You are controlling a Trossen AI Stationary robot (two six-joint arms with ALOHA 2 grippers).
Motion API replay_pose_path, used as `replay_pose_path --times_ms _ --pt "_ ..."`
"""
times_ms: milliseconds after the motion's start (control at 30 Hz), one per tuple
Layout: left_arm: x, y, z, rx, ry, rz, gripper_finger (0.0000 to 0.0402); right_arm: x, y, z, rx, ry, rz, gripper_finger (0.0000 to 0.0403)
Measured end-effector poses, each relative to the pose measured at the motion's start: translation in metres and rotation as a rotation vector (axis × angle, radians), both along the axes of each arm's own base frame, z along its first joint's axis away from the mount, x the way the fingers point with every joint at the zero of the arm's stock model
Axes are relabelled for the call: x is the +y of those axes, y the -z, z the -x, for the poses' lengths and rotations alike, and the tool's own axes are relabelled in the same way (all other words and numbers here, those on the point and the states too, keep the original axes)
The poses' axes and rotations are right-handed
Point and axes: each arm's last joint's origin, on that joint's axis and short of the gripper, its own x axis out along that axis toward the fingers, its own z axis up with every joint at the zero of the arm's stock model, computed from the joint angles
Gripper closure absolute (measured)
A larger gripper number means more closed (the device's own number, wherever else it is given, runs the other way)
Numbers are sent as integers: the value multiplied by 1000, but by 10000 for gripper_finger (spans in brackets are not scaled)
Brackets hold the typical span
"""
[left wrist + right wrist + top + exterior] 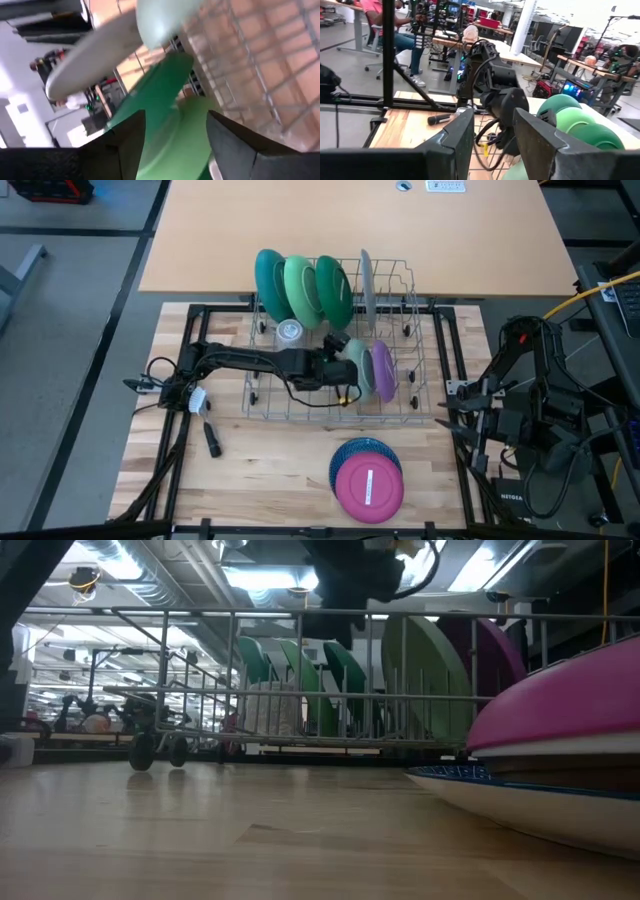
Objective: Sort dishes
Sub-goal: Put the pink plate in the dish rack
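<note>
Pale green plate (356,358) upright in wire rack (262,405), left gripper (347,368) jaws spread, clear of it; right gripper (448,405) jaws apart, parked off counter (270,470)

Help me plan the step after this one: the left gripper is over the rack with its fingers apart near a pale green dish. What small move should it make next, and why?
Probably lift the left gripper straight up and clear. Its fingers stand open off to the side of the pale green dish, which stands on edge in the wire rack beside the purple dish, so it looks released. The right gripper waits off the rack's right side.
</note>
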Motion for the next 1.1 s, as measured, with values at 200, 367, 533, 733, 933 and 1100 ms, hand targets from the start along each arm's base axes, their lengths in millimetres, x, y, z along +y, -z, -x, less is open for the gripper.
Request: replay_pose_path --times_ms 200,367,533,733,933,1100 --pt "-5 2 13 -9 -88 2 204 5 3 -1 27 -37 7 259" --pt "-16 -16 35 -91 -163 46 204 13 8 -4 67 -92 -8 259" --pt "-32 -38 62 -277 -272 188 204 25 15 -7 111 -142 -25 259" --pt "-67 -39 72 -430 -384 512 204 46 31 -13 194 -214 15 259" --pt "-117 -27 61 -469 -349 821 204 75 57 -22 287 -263 68 259" --pt "-171 -20 56 -492 -165 937 204 99 84 -29 352 -263 84 259"
